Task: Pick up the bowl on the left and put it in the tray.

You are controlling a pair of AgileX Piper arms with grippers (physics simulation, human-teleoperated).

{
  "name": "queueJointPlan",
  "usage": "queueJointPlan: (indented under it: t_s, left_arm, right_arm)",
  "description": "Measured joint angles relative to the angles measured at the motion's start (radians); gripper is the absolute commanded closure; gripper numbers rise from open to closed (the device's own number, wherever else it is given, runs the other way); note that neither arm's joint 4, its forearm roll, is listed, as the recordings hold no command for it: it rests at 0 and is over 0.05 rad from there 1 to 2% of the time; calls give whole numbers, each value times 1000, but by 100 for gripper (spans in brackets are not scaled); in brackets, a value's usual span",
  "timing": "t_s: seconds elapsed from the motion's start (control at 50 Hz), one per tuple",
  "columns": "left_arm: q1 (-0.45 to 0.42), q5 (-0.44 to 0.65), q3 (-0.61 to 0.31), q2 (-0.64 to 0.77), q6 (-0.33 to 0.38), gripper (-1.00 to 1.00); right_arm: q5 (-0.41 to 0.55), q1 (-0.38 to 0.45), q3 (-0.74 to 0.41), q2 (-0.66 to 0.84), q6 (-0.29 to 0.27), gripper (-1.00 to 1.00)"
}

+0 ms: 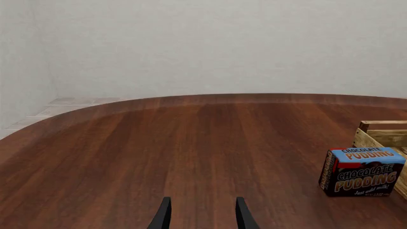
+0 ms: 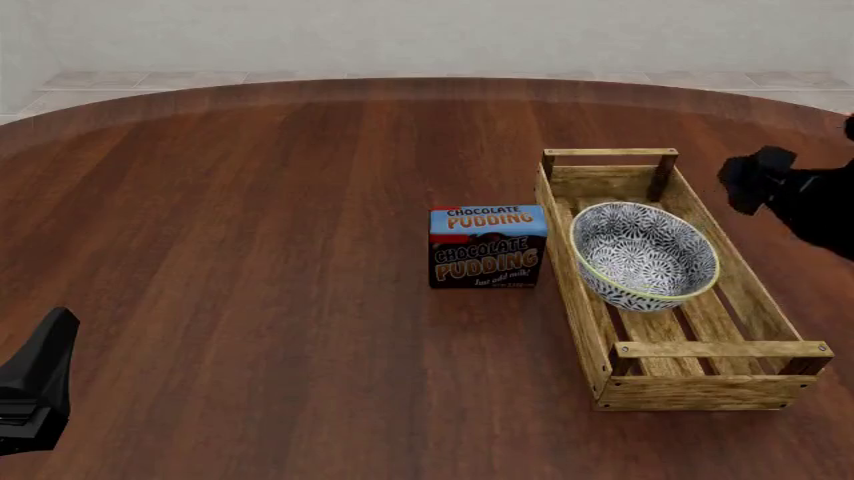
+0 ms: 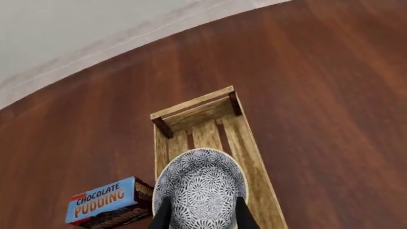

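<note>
The bowl (image 2: 643, 255), white with a dense dark floral pattern, sits inside the tray (image 2: 771, 305), a long light-wood slatted crate on the right of the table. It lies near the tray's middle, close to its left wall. In the right wrist view the bowl (image 3: 200, 183) shows from above in the tray (image 3: 210, 119). My right gripper (image 3: 202, 200) hangs open above it, apart from it. In the front view that gripper (image 2: 758, 182) is up at the right edge. My left gripper (image 1: 203, 199) is open and empty, low at the front left (image 2: 40, 385).
A chocolate pudding box (image 2: 487, 246) stands just left of the tray, nearly touching its left wall; it also shows in the left wrist view (image 1: 361, 171). The round wooden table (image 2: 240, 200) ends in a curved far edge, with pale floor and wall behind.
</note>
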Motion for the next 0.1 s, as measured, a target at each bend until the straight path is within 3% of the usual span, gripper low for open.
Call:
queueJointPlan:
  t_s: [0.1]
  left_arm:
    - [0, 0, 0, 0, 0, -100]
  right_arm:
    - [21, 15, -22, -27, -48, -100]
